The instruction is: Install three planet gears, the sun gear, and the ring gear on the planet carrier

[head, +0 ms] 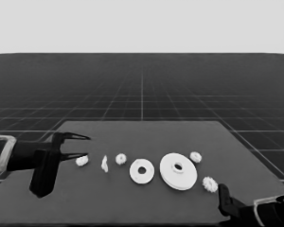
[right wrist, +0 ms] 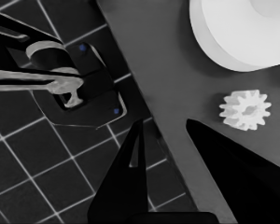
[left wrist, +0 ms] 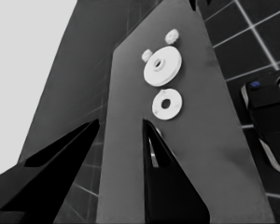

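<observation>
- The left gripper [head: 80, 146] is waiting over the table's [head: 132, 198] left end, fingers spread wide and holding nothing — one gear [head: 82, 161] is lying just under its lower fingertip.
- The right gripper [right wrist: 177, 128] is sitting at the near right corner, fingers apart and empty, with another gear [right wrist: 245, 109] lying just beside them.
- The smaller round part [head: 142, 171] is lying mid-table, the larger round part [head: 178, 171] just to its right — not touching.
- A thin white piece [head: 104, 164] is standing between two gears.

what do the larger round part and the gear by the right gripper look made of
Larger round part: looks like matte white plastic, evenly pale, smooth and without glints. Gear: same flat white with crisply moulded teeth, likely plastic. Being a render, neither is certain.
</observation>
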You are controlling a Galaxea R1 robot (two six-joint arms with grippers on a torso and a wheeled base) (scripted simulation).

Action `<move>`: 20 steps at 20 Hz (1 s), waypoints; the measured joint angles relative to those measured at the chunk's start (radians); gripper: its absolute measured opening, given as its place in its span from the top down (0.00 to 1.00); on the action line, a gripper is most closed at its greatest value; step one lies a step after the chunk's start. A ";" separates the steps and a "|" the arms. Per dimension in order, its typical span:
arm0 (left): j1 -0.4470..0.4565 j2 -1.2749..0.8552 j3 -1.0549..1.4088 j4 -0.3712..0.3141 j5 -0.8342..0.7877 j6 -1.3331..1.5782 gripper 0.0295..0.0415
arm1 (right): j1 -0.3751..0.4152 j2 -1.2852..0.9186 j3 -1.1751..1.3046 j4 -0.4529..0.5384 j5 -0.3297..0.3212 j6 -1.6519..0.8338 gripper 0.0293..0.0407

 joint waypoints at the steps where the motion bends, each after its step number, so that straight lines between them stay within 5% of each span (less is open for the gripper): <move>1: 0.071 -0.003 0.071 -0.073 0.049 -0.003 1.00 | -0.054 0.014 0.053 0.076 0.023 -0.003 1.00; 2: 0.045 -0.002 0.043 -0.044 0.030 -0.002 0.99 | -0.034 0.008 0.029 0.045 0.014 -0.002 0.87; 3: 0.029 -0.001 0.025 -0.026 0.018 -0.001 0.84 | -0.022 0.005 0.016 0.026 0.008 -0.001 0.62; 4: 0.020 -0.001 0.015 -0.015 0.011 -0.001 0.57 | -0.015 0.003 0.008 0.016 0.004 -0.001 0.34; 5: 0.247 0.049 -0.171 0.343 0.318 -0.484 0.22 | -0.011 0.002 0.003 0.009 0.003 0.000 0.24; 6: 0.294 0.213 -0.420 0.248 0.584 -0.859 0.09 | -0.009 0.001 0.001 0.006 0.001 0.000 0.21; 8: 0.308 0.438 -0.868 -0.046 0.709 -1.036 0.20 | -0.007 0.000 -0.002 0.002 0.000 0.000 0.19; 10: 0.317 0.539 -1.111 -0.161 0.743 -1.037 0.24 | -0.006 0.000 -0.002 0.001 0.000 0.000 0.19; 14: 0.323 0.605 -1.268 -0.214 0.766 -1.013 0.25 | -0.006 0.000 -0.003 0.001 0.000 0.000 0.19; 16: 0.444 0.651 -1.363 -0.149 0.668 -0.982 0.25 | -0.006 0.000 -0.003 0.000 0.000 0.000 0.19; 20: 0.499 0.689 -1.441 -0.130 0.619 -0.952 0.25 | -0.006 0.000 -0.003 0.000 0.000 0.000 0.19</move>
